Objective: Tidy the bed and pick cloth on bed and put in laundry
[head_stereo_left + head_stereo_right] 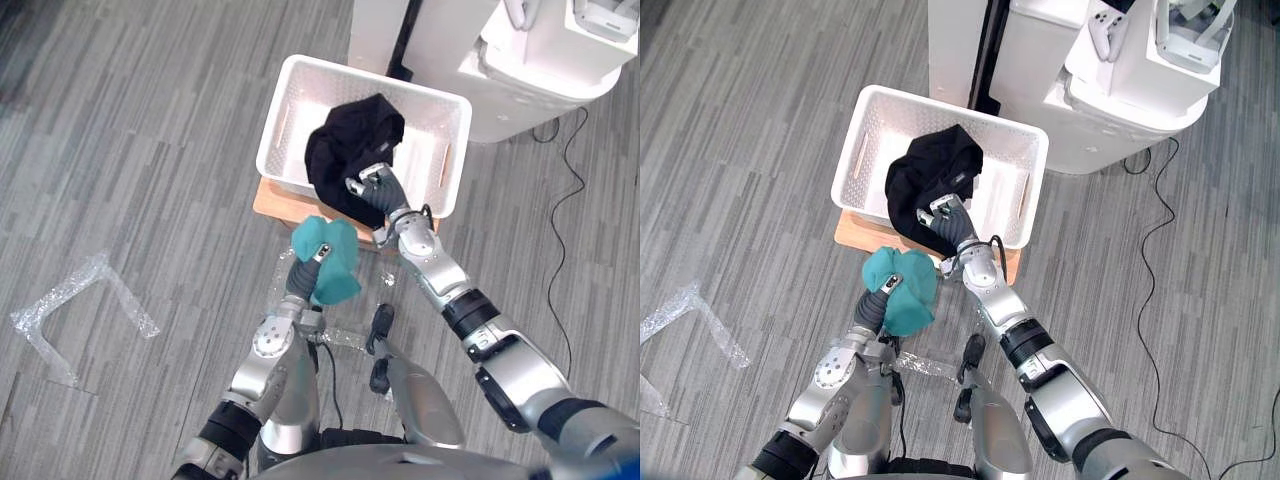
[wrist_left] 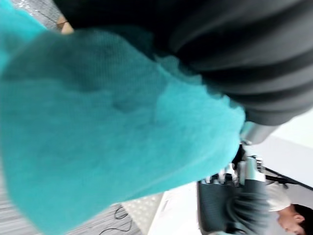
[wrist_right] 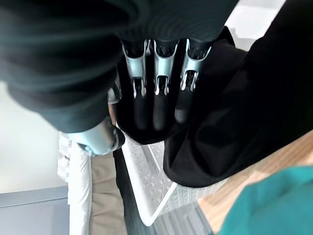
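1. Right by the robot, the left hand (image 1: 303, 272) carries the teal cloth (image 1: 335, 265) bunched over it, just short of the basket; how it grips I cannot tell.
2. Just past that, the right hand (image 1: 378, 192) is opening its fingers to let go of a fold of the black cloth (image 1: 350, 135), which drapes over the near rim of the laundry basket (image 1: 300, 85), mostly inside.
3. Beyond, the basket sits on a wooden board (image 1: 275, 205). I'd tuck the fold inside after letting go, so nothing trails outside, then bring the teal one across.
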Controlling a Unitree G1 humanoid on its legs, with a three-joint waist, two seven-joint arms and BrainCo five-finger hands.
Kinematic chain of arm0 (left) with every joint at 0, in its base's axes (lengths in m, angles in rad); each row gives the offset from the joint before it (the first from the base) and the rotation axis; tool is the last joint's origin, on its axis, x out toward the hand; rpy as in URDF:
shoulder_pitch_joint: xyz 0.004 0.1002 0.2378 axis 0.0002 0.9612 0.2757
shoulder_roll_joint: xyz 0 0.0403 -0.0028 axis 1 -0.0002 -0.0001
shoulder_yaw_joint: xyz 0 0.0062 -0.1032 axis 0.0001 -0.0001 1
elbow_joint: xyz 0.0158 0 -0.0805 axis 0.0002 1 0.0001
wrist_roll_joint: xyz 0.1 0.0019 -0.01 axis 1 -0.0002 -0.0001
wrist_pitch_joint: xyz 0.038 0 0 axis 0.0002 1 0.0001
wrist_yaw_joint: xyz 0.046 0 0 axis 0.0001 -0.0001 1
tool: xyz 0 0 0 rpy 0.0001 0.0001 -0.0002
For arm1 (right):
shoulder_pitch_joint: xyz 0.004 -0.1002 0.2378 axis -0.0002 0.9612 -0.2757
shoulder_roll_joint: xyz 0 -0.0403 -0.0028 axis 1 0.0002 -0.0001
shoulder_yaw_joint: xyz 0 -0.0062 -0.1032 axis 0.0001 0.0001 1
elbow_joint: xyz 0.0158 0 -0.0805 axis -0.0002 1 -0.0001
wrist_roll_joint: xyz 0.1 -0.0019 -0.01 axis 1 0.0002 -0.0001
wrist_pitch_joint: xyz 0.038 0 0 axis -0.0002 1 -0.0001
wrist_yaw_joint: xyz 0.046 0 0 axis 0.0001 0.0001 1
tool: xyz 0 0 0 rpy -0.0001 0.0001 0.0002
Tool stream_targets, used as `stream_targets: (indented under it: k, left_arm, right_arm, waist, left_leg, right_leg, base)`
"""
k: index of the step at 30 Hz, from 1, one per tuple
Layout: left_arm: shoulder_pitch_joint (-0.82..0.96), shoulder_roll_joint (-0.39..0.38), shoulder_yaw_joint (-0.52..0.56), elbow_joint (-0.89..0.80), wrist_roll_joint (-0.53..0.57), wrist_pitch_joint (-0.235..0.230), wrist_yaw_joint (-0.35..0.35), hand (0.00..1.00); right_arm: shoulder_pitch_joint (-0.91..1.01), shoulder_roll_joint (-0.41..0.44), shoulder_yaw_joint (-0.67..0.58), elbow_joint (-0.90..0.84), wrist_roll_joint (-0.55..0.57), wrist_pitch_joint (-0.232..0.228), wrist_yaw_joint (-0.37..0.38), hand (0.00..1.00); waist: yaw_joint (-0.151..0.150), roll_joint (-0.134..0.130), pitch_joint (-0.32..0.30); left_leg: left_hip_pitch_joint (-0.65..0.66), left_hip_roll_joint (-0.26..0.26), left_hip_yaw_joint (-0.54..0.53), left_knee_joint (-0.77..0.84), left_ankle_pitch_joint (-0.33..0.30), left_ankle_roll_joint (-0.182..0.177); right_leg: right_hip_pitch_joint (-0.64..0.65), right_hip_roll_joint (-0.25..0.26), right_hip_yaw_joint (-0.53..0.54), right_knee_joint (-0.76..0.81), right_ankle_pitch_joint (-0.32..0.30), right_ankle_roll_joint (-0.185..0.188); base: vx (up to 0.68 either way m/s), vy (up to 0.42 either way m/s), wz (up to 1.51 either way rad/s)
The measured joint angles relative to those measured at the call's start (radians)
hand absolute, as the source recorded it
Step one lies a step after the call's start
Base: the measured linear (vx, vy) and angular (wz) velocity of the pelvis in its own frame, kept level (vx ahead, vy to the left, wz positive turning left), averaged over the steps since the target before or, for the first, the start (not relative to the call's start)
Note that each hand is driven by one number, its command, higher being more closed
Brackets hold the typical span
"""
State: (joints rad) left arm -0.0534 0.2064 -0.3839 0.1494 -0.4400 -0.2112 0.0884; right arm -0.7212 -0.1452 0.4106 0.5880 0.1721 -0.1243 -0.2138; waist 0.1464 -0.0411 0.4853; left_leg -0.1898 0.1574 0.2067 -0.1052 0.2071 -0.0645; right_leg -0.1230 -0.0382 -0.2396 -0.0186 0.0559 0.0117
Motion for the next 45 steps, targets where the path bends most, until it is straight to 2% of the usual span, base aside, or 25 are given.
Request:
stream_targets:
  k: [4,11,13,15,18,19,21,28,31,36,38,42,45]
  left_arm:
    - [0.015,0.007,0.003,0.0,0.0,0.001,-0.011,1.0]
    - [0.09,0.013,0.003,-0.001,0.001,0.005,-0.047,1.0]
    - [0.112,0.014,0.004,-0.003,0.001,0.008,-0.048,1.0]
    - [0.147,0.016,0.005,-0.008,0.001,0.008,-0.048,1.0]
    - [0.174,0.015,0.013,-0.008,0.001,0.009,-0.047,1.0]
    - [0.208,0.011,0.033,-0.01,0.001,0.009,-0.045,1.0]
    - [0.224,0.005,0.041,-0.01,0.001,0.009,-0.044,1.0]
    - [0.294,-0.043,0.135,-0.011,0.0,-0.002,-0.037,1.0]
    - [0.31,-0.061,0.186,-0.011,-0.003,-0.037,-0.037,1.0]
    - [0.306,-0.067,0.286,-0.007,-0.063,-0.132,-0.01,1.0]
    - [0.297,-0.066,0.338,-0.007,-0.078,-0.152,0.009,1.0]
    - [0.228,-0.058,0.424,-0.022,-0.101,-0.166,0.099,1.0]
    - [0.176,-0.054,0.437,-0.09,-0.098,-0.161,0.174,1.0]
  right_arm:
    - [-0.005,-0.041,-0.014,0.004,0.0,0.0,-0.017,0.0]
    - [0.035,-0.077,-0.052,0.037,0.001,0.012,-0.016,0.0]
    - [0.072,-0.079,-0.069,0.026,0.001,0.021,-0.013,0.0]
    - [0.142,-0.083,-0.099,0.005,0.001,0.032,-0.007,0.0]
    - [0.228,-0.09,-0.13,-0.05,0.001,0.05,-0.004,0.0]
    - [0.323,-0.09,-0.146,-0.096,0.001,0.066,-0.006,0.0]
    - [0.391,-0.09,-0.169,-0.124,0.001,0.072,-0.008,0.0]
    - [0.72,-0.061,-0.392,-0.135,0.002,0.077,-0.046,0.0]
    - [0.824,-0.048,-0.462,-0.061,0.002,0.074,-0.043,0.0]
    - [0.917,-0.02,-0.529,0.174,-0.011,0.072,0.023,0.0]
    - [0.931,-0.019,-0.556,0.257,-0.048,0.071,0.057,0.0]
    - [0.955,-0.018,-0.592,0.365,-0.097,0.061,0.136,0.0]
    - [0.966,-0.007,-0.595,0.402,-0.143,0.065,0.19,0.0]
  waist:
    - [0.004,-0.002,-0.006]
    - [0.002,-0.014,-0.097]
    - [0.002,-0.023,-0.115]
    - [0.001,-0.04,-0.16]
    - [-0.004,-0.051,-0.176]
    - [-0.02,-0.06,-0.219]
    - [-0.031,-0.06,-0.239]
    - [-0.101,-0.031,-0.314]
    - [-0.118,-0.017,-0.334]
    - [-0.141,-0.002,-0.356]
    - [-0.149,0.003,-0.365]
    - [-0.158,0.009,-0.377]
    - [-0.165,0.01,-0.384]
  left_leg:
    - [0.018,-0.001,-0.002,0.0,0.0,0.0]
    - [0.049,0.001,0.003,-0.001,-0.016,-0.001]
    - [0.07,0.0,0.006,-0.001,-0.022,-0.001]
    - [0.078,-0.001,0.01,-0.001,-0.028,-0.001]
    - [0.107,-0.003,0.017,-0.001,-0.036,0.0]
    - [0.119,-0.006,0.032,-0.001,-0.046,0.002]
    - [0.13,-0.011,0.038,-0.001,-0.052,0.003]
    - [0.195,-0.052,0.061,-0.001,-0.087,0.006]
    - [0.217,-0.066,0.064,-0.001,-0.101,0.012]
    - [0.256,-0.081,0.062,-0.001,-0.116,0.02]
    - [0.271,-0.087,0.064,-0.001,-0.123,0.017]
    - [0.293,-0.087,0.083,-0.001,-0.133,0.015]
    - [0.308,-0.085,0.096,-0.001,-0.137,0.014]
  right_leg:
    - [0.021,-0.001,-0.001,-0.002,0.0,0.0]
    - [0.054,0.001,-0.002,-0.013,0.0,0.001]
    - [0.076,0.001,0.002,-0.018,-0.003,0.004]
    - [0.082,-0.001,0.007,-0.02,-0.011,0.011]
    - [0.11,-0.005,0.013,-0.024,-0.018,0.02]
    - [0.117,-0.01,0.028,-0.029,-0.023,0.028]
    - [0.126,-0.015,0.032,-0.032,-0.025,0.032]
    - [0.168,-0.053,0.06,-0.008,-0.062,0.062]
    - [0.186,-0.068,0.061,-0.005,-0.075,0.071]
    - [0.228,-0.082,0.057,-0.006,-0.09,0.079]
    - [0.241,-0.085,0.057,-0.007,-0.092,0.079]
    - [0.256,-0.085,0.062,-0.008,-0.096,0.076]
    - [0.258,-0.084,0.069,-0.008,-0.099,0.072]
  base:
    - [0.0,-0.001,0.03]
    - [0.0,-0.001,-0.01]
    - [0.03,-0.004,-0.02]
    - [0.05,-0.008,-0.03]
    - [0.06,-0.005,-0.06]
    - [0.06,-0.003,-0.15]
    - [0.08,0.002,-0.12]
    - [0.07,0.028,-0.08]
    - [0.09,0.027,0.01]
    - [0.09,0.01,0.03]
    - [0.08,0.019,0.0]
    - [0.04,0.007,-0.09]
    - [-0.01,0.001,-0.16]
